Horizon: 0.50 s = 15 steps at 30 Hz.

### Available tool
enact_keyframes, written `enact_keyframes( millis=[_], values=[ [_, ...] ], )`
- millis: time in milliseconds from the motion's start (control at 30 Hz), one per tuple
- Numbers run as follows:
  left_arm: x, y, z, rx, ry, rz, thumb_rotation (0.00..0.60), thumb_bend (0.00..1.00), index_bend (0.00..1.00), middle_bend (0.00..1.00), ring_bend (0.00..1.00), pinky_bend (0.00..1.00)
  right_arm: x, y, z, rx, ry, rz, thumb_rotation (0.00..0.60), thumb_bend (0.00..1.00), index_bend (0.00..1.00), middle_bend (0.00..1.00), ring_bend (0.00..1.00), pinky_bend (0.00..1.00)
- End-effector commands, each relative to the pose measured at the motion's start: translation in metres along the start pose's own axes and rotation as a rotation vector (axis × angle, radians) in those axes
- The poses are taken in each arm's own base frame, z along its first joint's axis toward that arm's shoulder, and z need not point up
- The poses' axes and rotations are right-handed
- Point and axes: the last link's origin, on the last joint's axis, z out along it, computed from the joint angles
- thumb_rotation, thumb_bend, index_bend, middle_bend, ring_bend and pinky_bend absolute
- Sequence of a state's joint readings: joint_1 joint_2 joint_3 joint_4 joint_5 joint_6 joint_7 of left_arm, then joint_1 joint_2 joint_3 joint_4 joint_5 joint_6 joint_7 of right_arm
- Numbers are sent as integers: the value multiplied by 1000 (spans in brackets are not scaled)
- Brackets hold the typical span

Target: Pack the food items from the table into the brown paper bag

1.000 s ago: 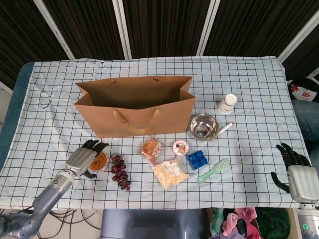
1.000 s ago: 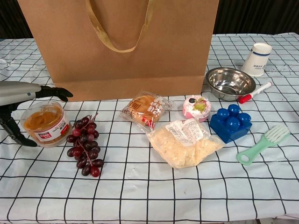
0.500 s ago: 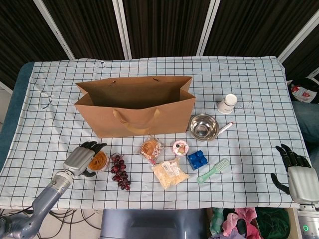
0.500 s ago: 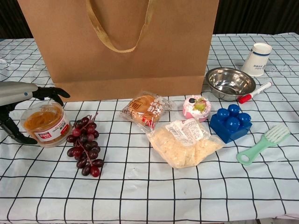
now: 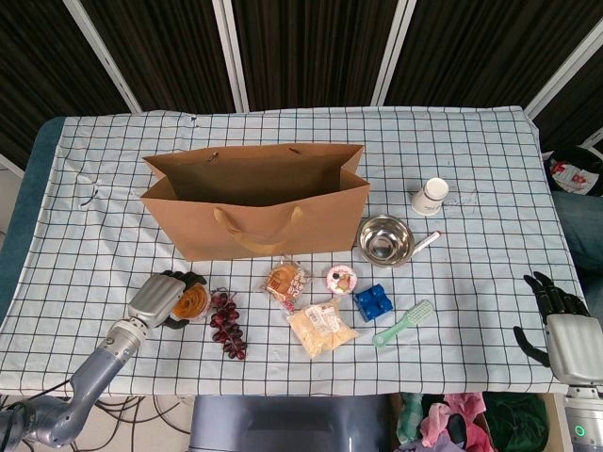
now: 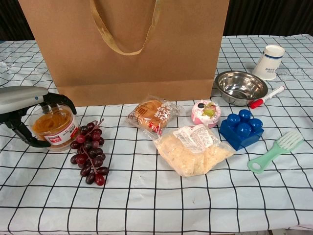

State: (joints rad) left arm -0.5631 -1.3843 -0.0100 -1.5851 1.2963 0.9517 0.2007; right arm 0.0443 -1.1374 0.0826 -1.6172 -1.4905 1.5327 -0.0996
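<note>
The brown paper bag (image 5: 254, 202) stands open at the table's middle and fills the top of the chest view (image 6: 127, 49). My left hand (image 5: 155, 298) (image 6: 22, 100) wraps its fingers around a clear tub of brown spread (image 5: 191, 303) (image 6: 54, 125), which sits tilted left of the bag's front. Red grapes (image 5: 226, 325) (image 6: 89, 156) lie right beside the tub. A wrapped bun (image 6: 150, 116), a pink cupcake (image 6: 205, 112) and a packet of pale shreds (image 6: 193, 149) lie in front of the bag. My right hand (image 5: 565, 330) hovers at the table's near right corner, fingers apart, holding nothing.
A blue toy block (image 6: 241, 128), a green brush (image 6: 276, 151), a steel bowl (image 6: 240, 87), a red-capped marker (image 6: 266, 97) and a white paper cup (image 6: 269, 61) sit to the right of the bag. The checked cloth covers the whole table.
My left hand's fingers have closed around the tub, which has shifted slightly right toward the grapes and tipped. The right hand has barely moved.
</note>
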Motion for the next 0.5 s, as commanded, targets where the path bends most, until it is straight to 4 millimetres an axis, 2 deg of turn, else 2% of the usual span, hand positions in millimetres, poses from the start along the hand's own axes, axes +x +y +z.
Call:
enact_keyframes(
  millis=[33, 267, 367, 400, 500],
  values=[
    [11, 4, -8, -26, 70, -25, 600, 323, 334, 410, 311, 341, 1, 0, 0, -1, 1, 2, 600, 267, 120, 107, 201, 241],
    [46, 11, -43, -110, 255, -70, 600, 323, 350, 424, 325, 341, 1, 0, -1, 0, 3, 3, 600, 268, 120, 107, 201, 241],
    [73, 16, -69, -175, 354, -98, 600, 323, 360, 427, 325, 341, 2, 1, 0, -5, 7, 3, 600, 267, 120, 107, 201, 240],
    [89, 19, -79, -204, 416, -114, 600, 323, 358, 427, 325, 341, 2, 2, 0, -9, 9, 3, 600, 267, 120, 107, 201, 240],
    [109, 21, -92, -235, 473, -123, 600, 322, 345, 427, 325, 341, 3, 3, 0, -13, 12, 4, 600, 267, 120, 107, 201, 241]
  ],
)
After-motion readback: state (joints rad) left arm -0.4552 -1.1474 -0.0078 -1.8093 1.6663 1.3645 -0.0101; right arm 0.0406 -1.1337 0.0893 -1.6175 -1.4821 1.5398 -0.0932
